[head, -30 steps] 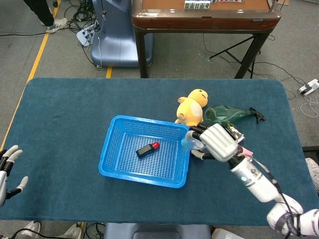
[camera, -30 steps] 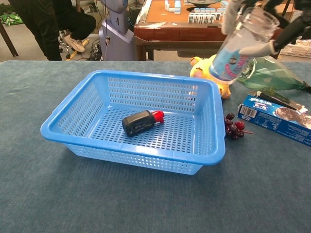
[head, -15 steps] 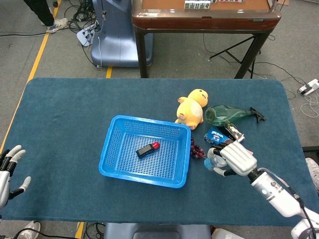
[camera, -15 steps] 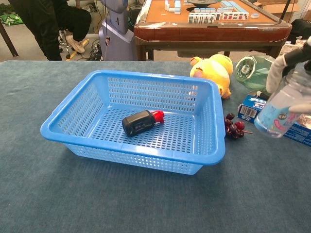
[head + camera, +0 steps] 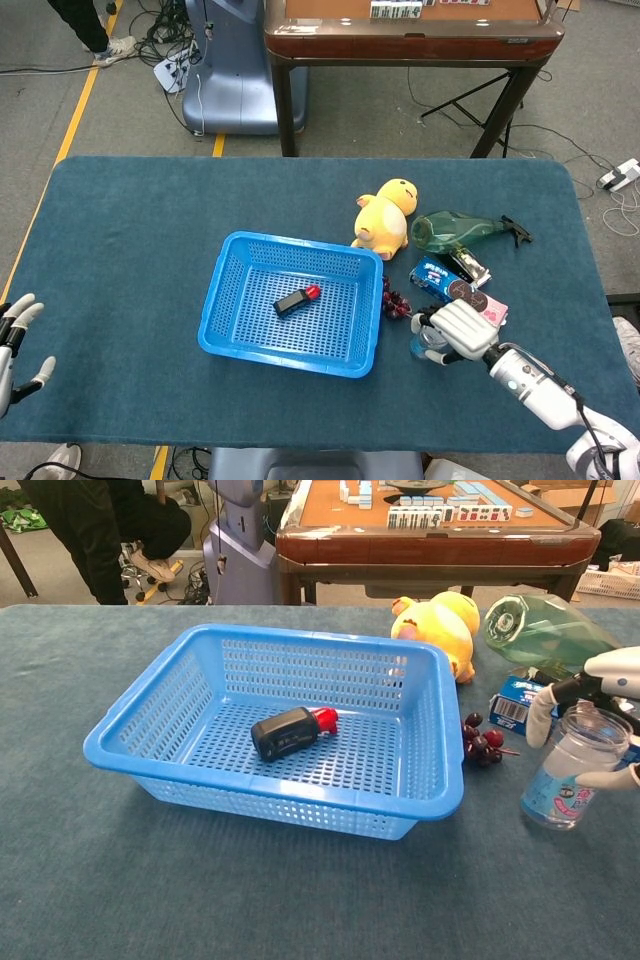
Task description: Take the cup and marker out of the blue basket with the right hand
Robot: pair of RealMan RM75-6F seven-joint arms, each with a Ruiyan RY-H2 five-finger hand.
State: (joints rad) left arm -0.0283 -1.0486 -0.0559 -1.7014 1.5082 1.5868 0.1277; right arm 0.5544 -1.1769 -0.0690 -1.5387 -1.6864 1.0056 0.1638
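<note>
Cup (image 5: pixel 566 776) clear, light, likely slick plastic, upright right of basket (image 5: pixel 438 780), gripped near rim by right hand (image 5: pixel 456 331); marker (image 5: pixel 290 729) inside, best pinched mid-barrel.

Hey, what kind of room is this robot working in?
Probably a robotics lab or workshop, not a home: cables trail over a grey floor with yellow tape, and a mahjong table stands behind the blue cloth-covered work table.

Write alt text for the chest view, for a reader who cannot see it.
The robot's right hand holds a clear plastic cup upright on the blue tablecloth, right of a blue basket that contains a black marker with a red cap. Behind sit a yellow plush duck and grapes.
</note>
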